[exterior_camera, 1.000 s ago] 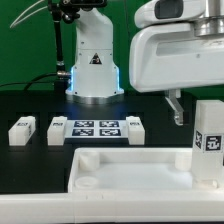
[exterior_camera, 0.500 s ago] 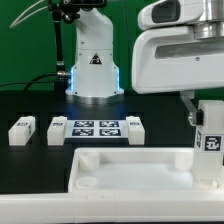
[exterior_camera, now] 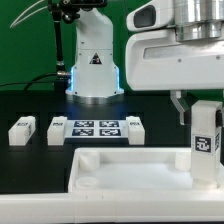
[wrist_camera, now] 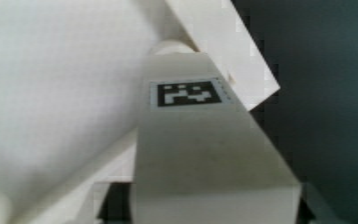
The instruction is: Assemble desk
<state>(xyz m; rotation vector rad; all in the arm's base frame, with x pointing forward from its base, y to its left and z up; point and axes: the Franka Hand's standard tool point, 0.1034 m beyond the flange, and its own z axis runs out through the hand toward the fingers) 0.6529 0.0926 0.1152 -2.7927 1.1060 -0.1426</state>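
marker board [exterior_camera: 97,128], black table [exterior_camera: 30,105], green backdrop [exterior_camera: 22,60]

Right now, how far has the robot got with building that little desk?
Early on. Nothing looks finished: the desk top lies flat with an empty corner socket. In hand: one leg stands upright at the top's corner on the exterior view's right, its top gripped by the jaws. Left: three loose legs by the marker board.
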